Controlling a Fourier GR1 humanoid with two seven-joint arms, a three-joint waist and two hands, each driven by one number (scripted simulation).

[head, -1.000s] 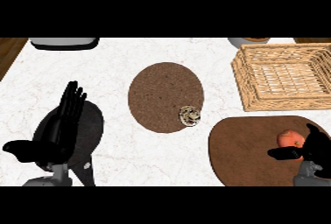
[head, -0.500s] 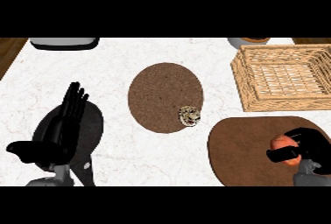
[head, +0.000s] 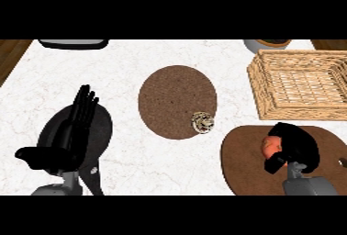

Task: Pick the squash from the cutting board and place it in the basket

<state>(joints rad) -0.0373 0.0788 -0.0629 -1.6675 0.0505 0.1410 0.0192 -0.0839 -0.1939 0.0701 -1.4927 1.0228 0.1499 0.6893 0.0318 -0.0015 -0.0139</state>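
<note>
Grasp step: right hand (head: 297,146) curled round orange squash (head: 272,146) on dark brown oval cutting board (head: 244,160). Next, likely: lift, carry up to woven wicker basket (head: 267,98). Left hand (head: 71,137) released, resting at desk's (head: 136,156) left.

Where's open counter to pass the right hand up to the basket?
Bare marble lies between the cutting board and the basket, and left of the round brown mat. Crowded: the right hand on the squash; left hand rests lower left.
</note>
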